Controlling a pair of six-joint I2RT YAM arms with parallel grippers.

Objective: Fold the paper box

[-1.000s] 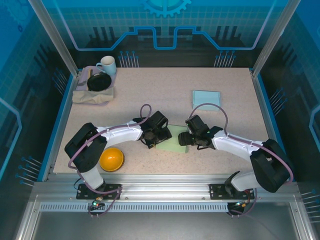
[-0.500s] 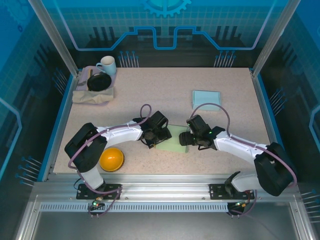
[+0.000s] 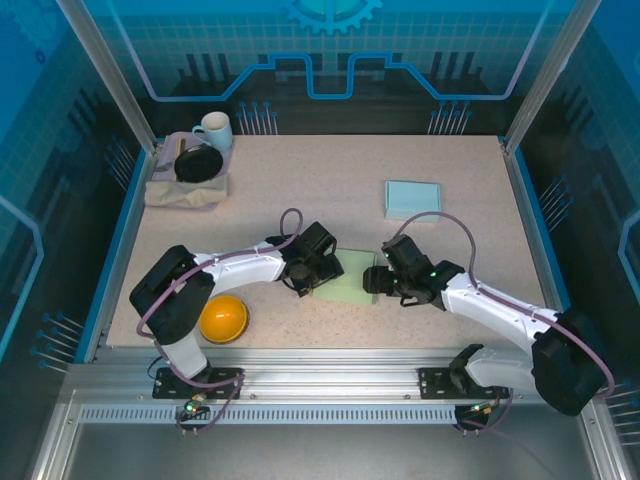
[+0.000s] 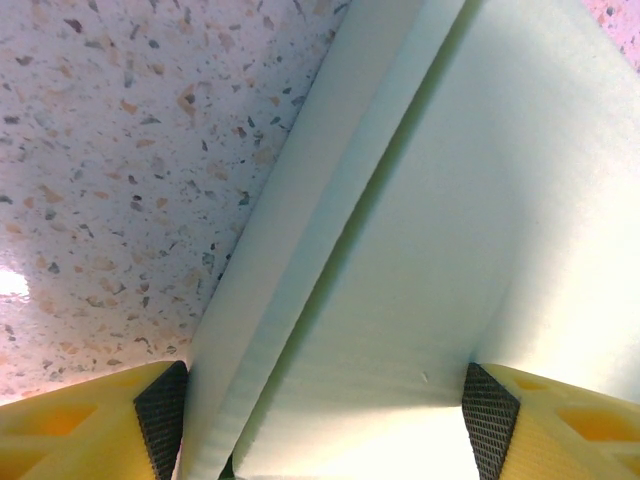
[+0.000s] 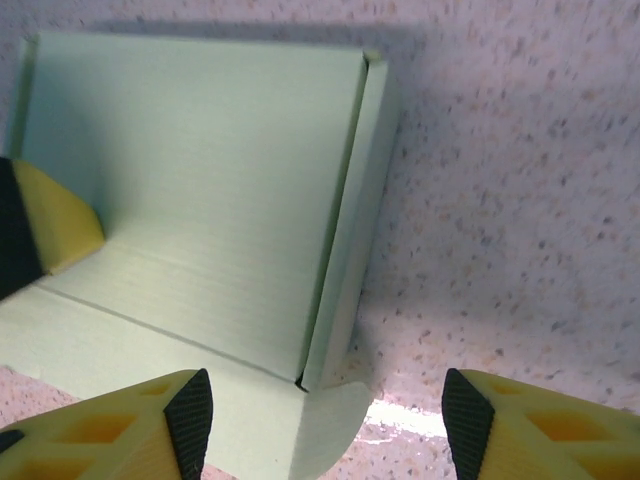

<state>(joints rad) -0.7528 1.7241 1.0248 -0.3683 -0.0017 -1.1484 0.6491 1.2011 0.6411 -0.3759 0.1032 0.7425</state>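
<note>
The pale green paper box (image 3: 345,283) lies on the speckled table between both grippers. My left gripper (image 3: 313,282) stands open at the box's left end. In the left wrist view my left gripper (image 4: 325,425) spans a raised green wall (image 4: 300,260) and panel from pad to pad. One of its yellow fingers (image 5: 40,225) shows inside the box in the right wrist view. My right gripper (image 3: 373,281) is open at the box's right end. There my right gripper (image 5: 327,425) straddles the upright side wall (image 5: 350,230) and a rounded flap (image 5: 335,420).
An orange bowl (image 3: 223,318) sits near the front left by the left arm. At the back left a white mug (image 3: 213,130) and a black round object (image 3: 198,163) rest on a beige cloth (image 3: 185,190). A light blue flat box (image 3: 413,197) lies at the back right.
The right arm's elbow has swung out to the right and its gripper has shifted slightly right while its jaws narrowed a little. The left arm and the box have barely moved.
</note>
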